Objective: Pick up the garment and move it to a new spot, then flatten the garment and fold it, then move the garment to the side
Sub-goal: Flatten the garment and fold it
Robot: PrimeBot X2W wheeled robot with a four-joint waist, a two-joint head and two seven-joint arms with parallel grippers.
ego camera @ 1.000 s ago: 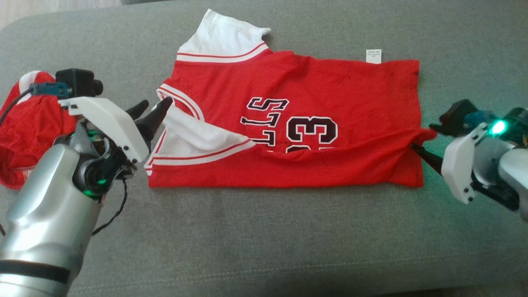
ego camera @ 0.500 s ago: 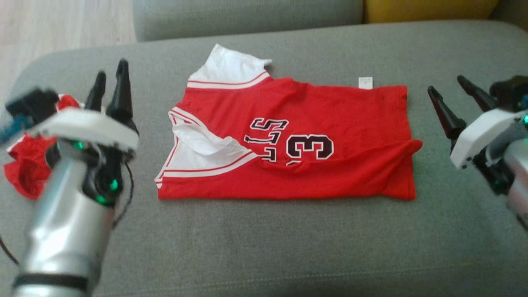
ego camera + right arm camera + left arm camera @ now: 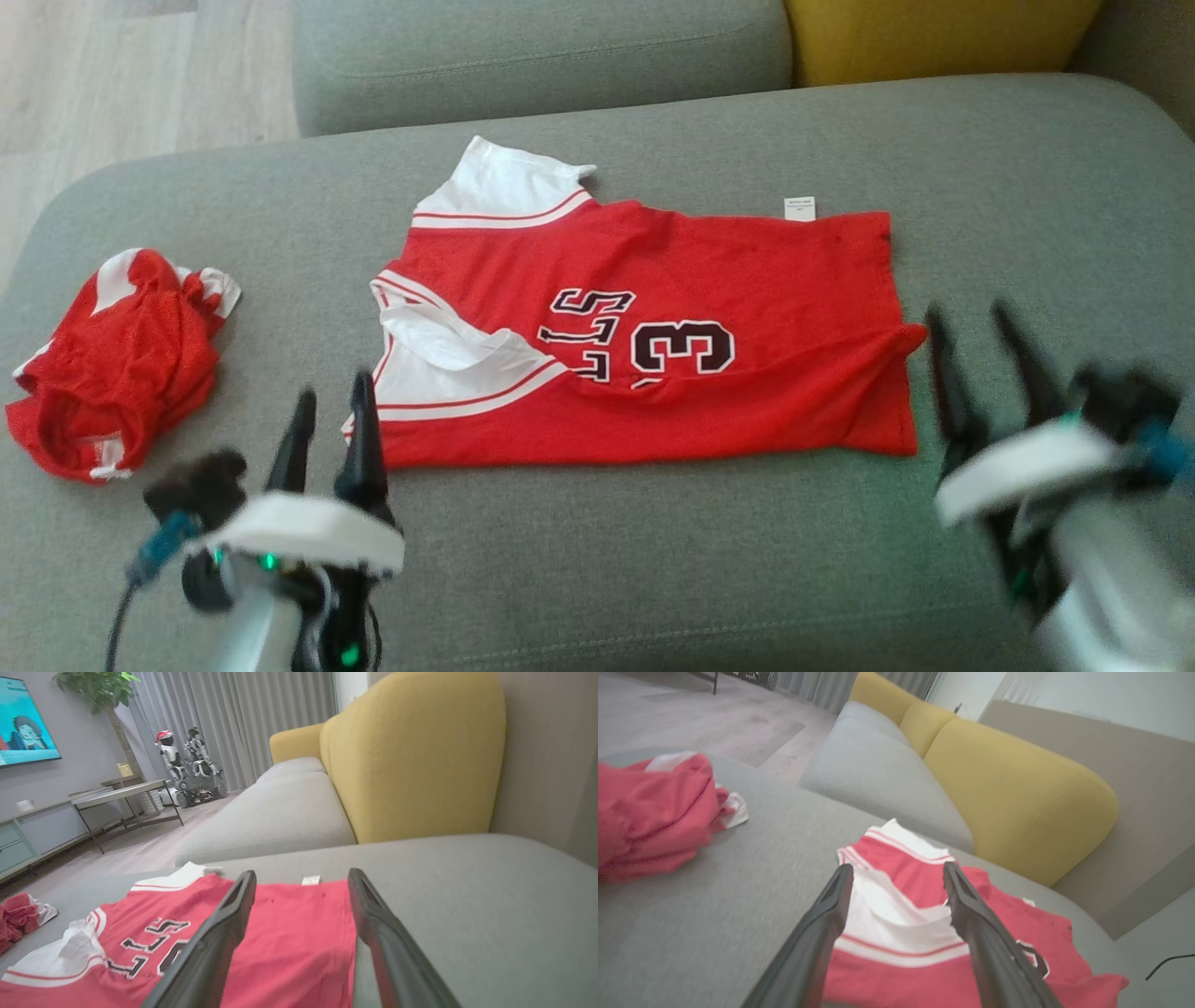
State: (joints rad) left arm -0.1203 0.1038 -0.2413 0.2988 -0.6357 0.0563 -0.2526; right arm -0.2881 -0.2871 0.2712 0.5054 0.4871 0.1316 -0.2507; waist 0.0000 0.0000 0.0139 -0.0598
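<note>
**Left gripper (image 3: 334,390) and right gripper (image 3: 968,313) spread and empty; garment (image 3: 747,271) part-folded**

Both grippers have their fingers apart with nothing between them. Left one sits just off the near collar-end corner of the garment. Right one sits just beside the hem end, not touching cloth. The right one is blurred in the head view, but its wrist view shows a clear gap between the fingers.

The garment is a red jersey with white sleeves, lying flat in the middle of the grey sofa seat (image 3: 653,560), collar end to the robot's left. The near long edge looks folded over: the number and lettering are cut off along a ridge, and the near sleeve lies across the chest. The far sleeve sticks out past the far edge, and a small label (image 3: 799,207) shows there too.

Progress, as a judgement: placing and flattening look done and one lengthwise fold is in. Left to do: tuck in the far sleeve or far side, fold across, then move the bundle to the side. A crumpled red cloth (image 3: 121,355) already lies at the far left of the seat, well apart from the garment.
</note>
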